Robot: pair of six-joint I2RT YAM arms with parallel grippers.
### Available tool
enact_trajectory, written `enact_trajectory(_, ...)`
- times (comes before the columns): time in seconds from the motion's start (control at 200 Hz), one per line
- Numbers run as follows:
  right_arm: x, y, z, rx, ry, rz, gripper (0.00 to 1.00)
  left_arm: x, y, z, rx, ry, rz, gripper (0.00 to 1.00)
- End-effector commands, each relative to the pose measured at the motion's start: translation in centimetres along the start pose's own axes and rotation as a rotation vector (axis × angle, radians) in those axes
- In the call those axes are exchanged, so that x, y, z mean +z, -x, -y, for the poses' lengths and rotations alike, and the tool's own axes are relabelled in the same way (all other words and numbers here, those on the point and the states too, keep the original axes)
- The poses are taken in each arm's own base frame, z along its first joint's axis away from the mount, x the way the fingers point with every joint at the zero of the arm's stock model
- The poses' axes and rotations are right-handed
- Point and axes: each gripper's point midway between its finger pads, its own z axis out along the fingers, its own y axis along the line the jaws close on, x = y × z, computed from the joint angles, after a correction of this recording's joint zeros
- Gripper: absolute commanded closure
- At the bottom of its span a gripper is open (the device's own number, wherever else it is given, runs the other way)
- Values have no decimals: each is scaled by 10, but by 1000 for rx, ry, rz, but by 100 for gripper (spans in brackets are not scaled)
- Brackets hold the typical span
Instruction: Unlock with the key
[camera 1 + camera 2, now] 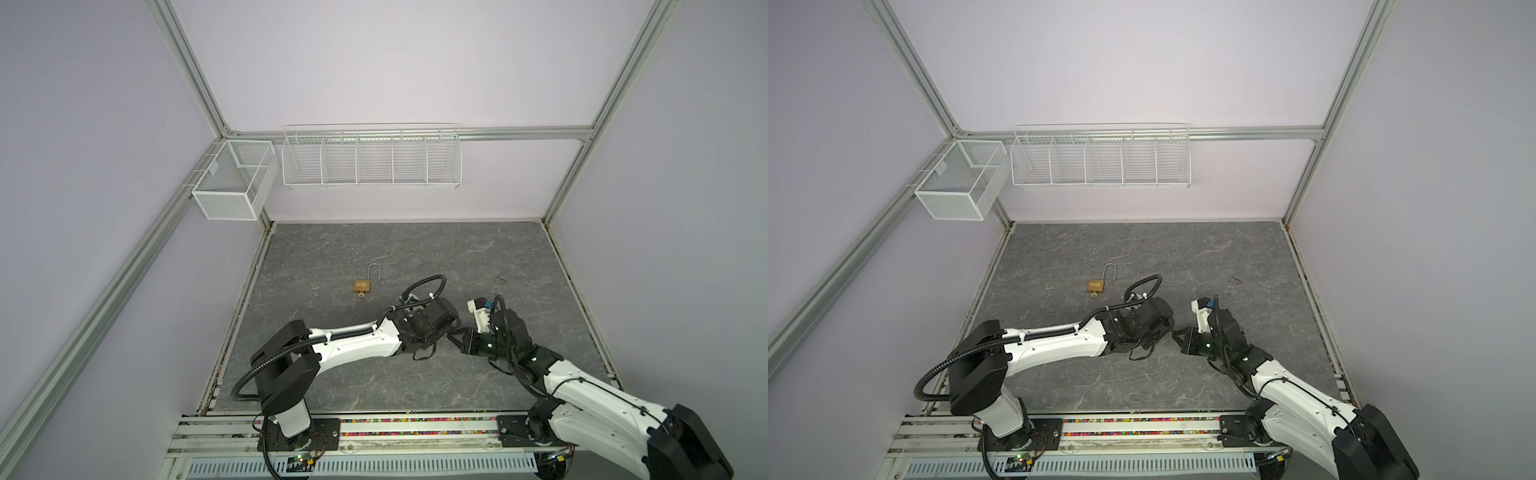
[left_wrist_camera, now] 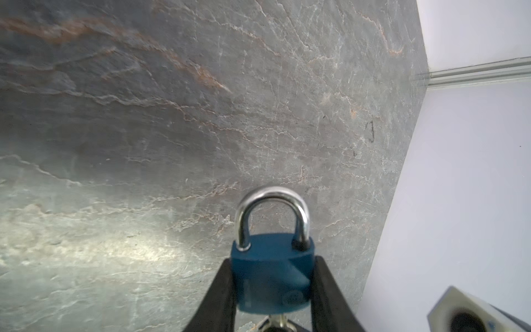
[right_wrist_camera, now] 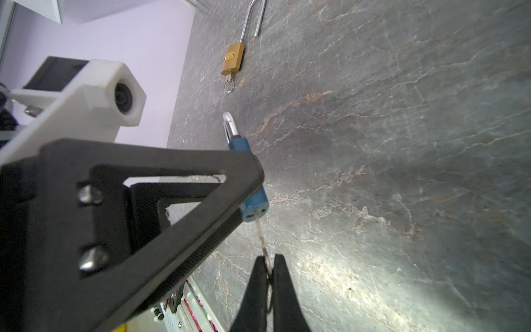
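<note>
Two grips set, key inserted.
I have left end effector clamped on blue padlock, right end effector pinched on key; shackle still seated, turn remains.

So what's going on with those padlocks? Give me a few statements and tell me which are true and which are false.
1. The left tool grips the blue padlock. True.
2. The blue padlock's shackle has popped open. False: in the left wrist view both its legs sit in the body, so it looks closed.
3. The right tool pinches a key whose tip is in the blue padlock's keyhole. True.
4. The brass padlock sits in a wire basket. False: it lies on the table, apart from both arms, already open.
</note>
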Motion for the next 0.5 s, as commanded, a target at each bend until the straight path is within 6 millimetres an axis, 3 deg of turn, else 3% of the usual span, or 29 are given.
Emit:
enact_trajectory(0.0, -7, 23, 10, -50, -117, 88, 94, -11, -25, 29, 20, -62, -65, 100)
enact_trajectory(0.295, -9, 23, 11, -61, -131, 109, 94, -6, -29, 33, -41, -144, -77, 100)
enact_trajectory(0.495, -2, 24, -4, 31, -12, 119, 94, -8, -26, 34, -62, -186, -62, 100)
